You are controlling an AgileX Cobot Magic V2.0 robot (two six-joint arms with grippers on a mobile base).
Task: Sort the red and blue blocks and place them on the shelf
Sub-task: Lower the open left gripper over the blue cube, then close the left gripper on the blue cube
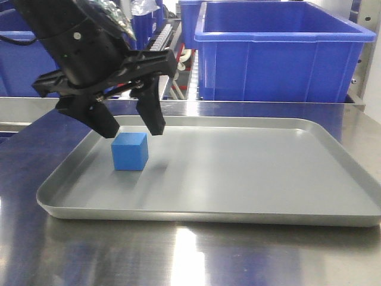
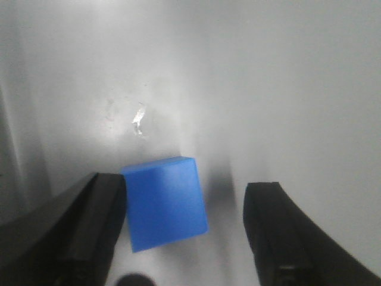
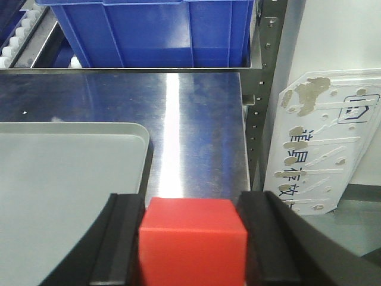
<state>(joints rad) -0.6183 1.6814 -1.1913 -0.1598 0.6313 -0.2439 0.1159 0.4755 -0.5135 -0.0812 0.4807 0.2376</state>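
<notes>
The left gripper (image 1: 133, 126) hung released over the grey tray (image 1: 238, 179), its black jaws spread to either side of the blue block (image 1: 130, 152), in the front view. The cube sat flat on the tray floor toward the 9 o'clock side, upright and square, with the fingertips level with its top edge. Seen from the left wrist, the left gripper (image 2: 186, 202) straddled the blue block (image 2: 165, 202). The 9 o'clock finger stood just beside the cube's face, though contact could not be told, while the 3 o'clock finger stood well apart from it.

The right gripper (image 3: 193, 238) was clenched on the red block (image 3: 191, 247), both fingers pressed against its opposite sides at 6 o'clock in the right wrist view. Beyond the cube lay the shiny steel tabletop (image 3: 196, 119), with the tray's (image 3: 59, 179) rounded corner at 9 o'clock. Whether the red cube rested on the steel or was raised above it could not be told.

The shelf (image 3: 262, 59) rose at 12 to 1 o'clock past the table's far edge, its white rollers (image 3: 15, 39) showing at 11 o'clock. A large blue bin (image 3: 161, 30) sat on it at 12 o'clock. A white placard (image 3: 321, 149) with printed characters leaned at 3 o'clock beside the frame. In the front view, a blue bin (image 1: 280, 53) stood at 1 o'clock behind the tray.
</notes>
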